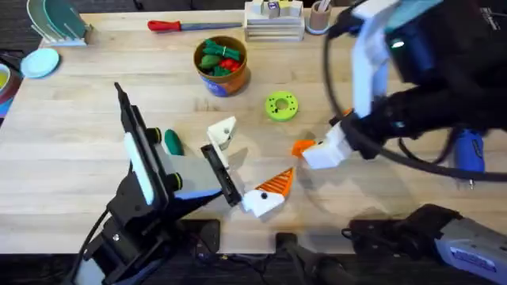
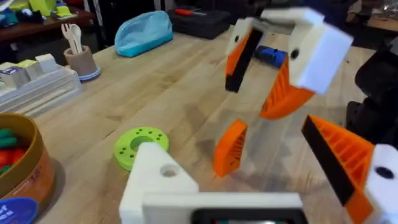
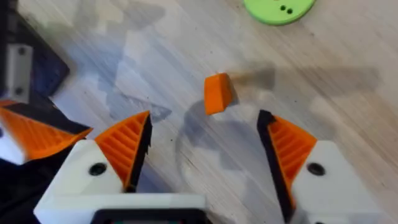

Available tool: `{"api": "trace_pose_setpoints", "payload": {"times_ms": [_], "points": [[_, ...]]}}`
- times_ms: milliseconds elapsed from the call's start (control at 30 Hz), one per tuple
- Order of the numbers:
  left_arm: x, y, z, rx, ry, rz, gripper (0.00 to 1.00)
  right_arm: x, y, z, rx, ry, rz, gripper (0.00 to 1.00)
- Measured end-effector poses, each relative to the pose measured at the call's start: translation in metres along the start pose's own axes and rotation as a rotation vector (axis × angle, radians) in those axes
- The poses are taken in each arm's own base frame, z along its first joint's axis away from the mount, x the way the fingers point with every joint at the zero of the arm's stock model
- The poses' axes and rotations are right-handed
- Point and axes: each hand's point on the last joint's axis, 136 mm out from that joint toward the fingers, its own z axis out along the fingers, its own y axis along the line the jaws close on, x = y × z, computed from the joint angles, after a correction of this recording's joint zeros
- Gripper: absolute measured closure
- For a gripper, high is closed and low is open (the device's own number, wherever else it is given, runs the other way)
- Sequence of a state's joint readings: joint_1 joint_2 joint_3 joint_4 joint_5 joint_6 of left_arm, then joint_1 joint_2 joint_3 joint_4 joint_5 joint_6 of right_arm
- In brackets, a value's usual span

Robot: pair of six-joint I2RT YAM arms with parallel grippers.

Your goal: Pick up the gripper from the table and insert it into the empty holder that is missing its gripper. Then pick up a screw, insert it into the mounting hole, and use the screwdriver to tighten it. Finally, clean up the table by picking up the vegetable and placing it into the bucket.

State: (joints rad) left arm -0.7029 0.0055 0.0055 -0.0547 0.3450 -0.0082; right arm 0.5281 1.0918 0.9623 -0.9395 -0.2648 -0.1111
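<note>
The gripper [image 1: 303,147], a small orange wedge, stands on the table [image 1: 79,119] right of the middle. My right gripper [image 3: 202,124] hovers just above it, open, both orange pads [image 3: 127,149] showing and the wedge [image 3: 217,93] a little past the tips. My left gripper [image 1: 247,162] is open near the front centre. One of its fingers is the plain white holder [image 2: 155,180]; the other carries an orange pad [image 2: 348,168]. The wedge [image 2: 230,148] stands between them, farther off. The dark green vegetable [image 1: 172,141] lies by the left arm. The bucket [image 1: 222,63] stands behind. The blue screwdriver [image 1: 467,150] lies at the right.
A green disc with holes [image 1: 281,105] lies behind the wedge. A red-handled tool [image 1: 170,25] and a tray of small parts [image 1: 273,20] sit along the back edge. Toy vegetables fill the bucket. A blue plate [image 1: 40,62] is at the far left.
</note>
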Motion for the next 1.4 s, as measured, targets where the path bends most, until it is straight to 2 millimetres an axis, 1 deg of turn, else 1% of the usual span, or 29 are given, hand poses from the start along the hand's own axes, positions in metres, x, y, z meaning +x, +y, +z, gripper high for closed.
{"api": "trace_pose_setpoints", "payload": {"times_ms": [100,267,400,500,600,700,800,867,967,1033,1100,1200,1233,1333,1400], "points": [[0.0,0.0,0.0,0.0,0.0,0.0,0.008,0.005,-0.001,0.016,-0.003,0.074,-0.028,0.008],[0.0,0.0,0.0,0.0,0.0,0.0,0.008,0.011,-0.01,0.041,-0.001,0.17,-0.062,0.007],[0.0,0.0,0.0,0.0,0.0,0.0,0.008,0.013,-0.022,0.054,0.034,0.209,-0.079,0.013],[0.0,0.0,0.0,0.0,0.0,0.0,0.008,0.012,-0.027,0.06,0.052,0.221,-0.09,0.066],[0.0,0.0,0.0,0.0,0.0,0.0,0.008,0.013,-0.025,0.065,0.056,0.235,-0.11,0.144],[0.0,0.0,0.0,0.0,0.0,0.0,0.008,0.013,-0.02,0.07,0.051,0.25,-0.137,0.264],[0.0,0.0,0.0,0.0,0.0,0.0,0.008,0.014,-0.015,0.074,0.043,0.259,-0.162,0.336],[0.0,0.0,0.0,0.0,0.0,0.0,0.008,0.014,-0.012,0.074,0.038,0.26,-0.174,0.404],[0.0,0.0,0.0,0.0,0.0,0.0,0.008,0.014,-0.011,0.075,0.038,0.259,-0.178,0.573],[0.0,0.0,0.0,0.0,0.0,0.0,0.008,0.014,-0.012,0.075,0.042,0.259,-0.177,0.74],[0.0,0.0,0.0,0.0,0.0,0.0,0.008,0.014,-0.012,0.075,0.047,0.259,-0.179,0.815],[0.0,0.0,0.0,0.0,0.0,0.0,0.008,0.012,-0.015,0.074,0.061,0.255,-0.184,0.973],[0.0,0.0,0.0,0.0,0.0,0.0,0.008,0.012,-0.015,0.074,0.06,0.257,-0.184,0.988],[0.0,0.0,0.0,-0.001,0.0,0.0,0.008,0.014,-0.013,0.07,0.057,0.274,-0.181,0.986],[0.0,0.0,0.0,-0.001,0.0,0.0,0.008,0.009,-0.012,0.064,0.058,0.269,-0.182,0.987]]}}
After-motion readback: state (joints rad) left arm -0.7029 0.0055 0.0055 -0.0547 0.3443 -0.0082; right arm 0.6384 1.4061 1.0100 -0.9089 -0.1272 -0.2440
